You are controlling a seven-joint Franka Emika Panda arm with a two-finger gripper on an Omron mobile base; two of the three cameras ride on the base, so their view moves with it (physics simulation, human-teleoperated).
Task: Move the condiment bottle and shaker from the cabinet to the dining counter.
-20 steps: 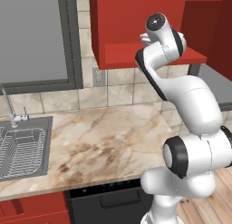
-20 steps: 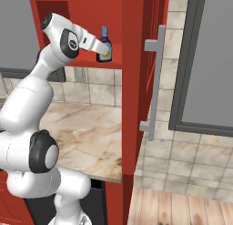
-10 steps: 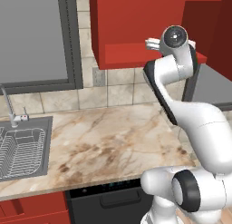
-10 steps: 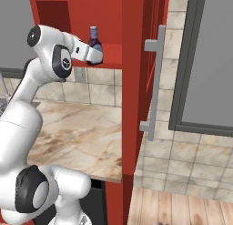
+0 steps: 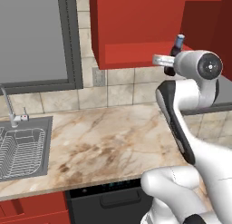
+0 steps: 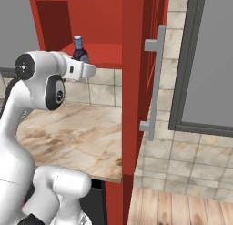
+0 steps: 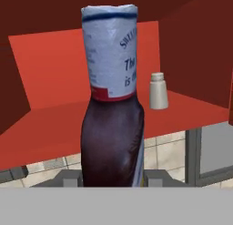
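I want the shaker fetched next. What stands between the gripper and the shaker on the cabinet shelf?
The condiment bottle does: the gripper is shut on it, and in the hand view it stands in front of the shaker, which sits farther back on the cabinet shelf. Nothing else visible is between them.

The condiment bottle (image 7: 112, 105) stands upright between the finger tips of the gripper (image 7: 111, 177), out in front of the cabinet (image 6: 104, 23). The shaker (image 7: 158, 90) stands on the cabinet's shelf, behind the bottle and to its right in the hand view. The open door (image 6: 139, 74) stands right of the shelf. Below lies the worktop (image 5: 108, 137), with the sink (image 5: 22, 146) at its left end.
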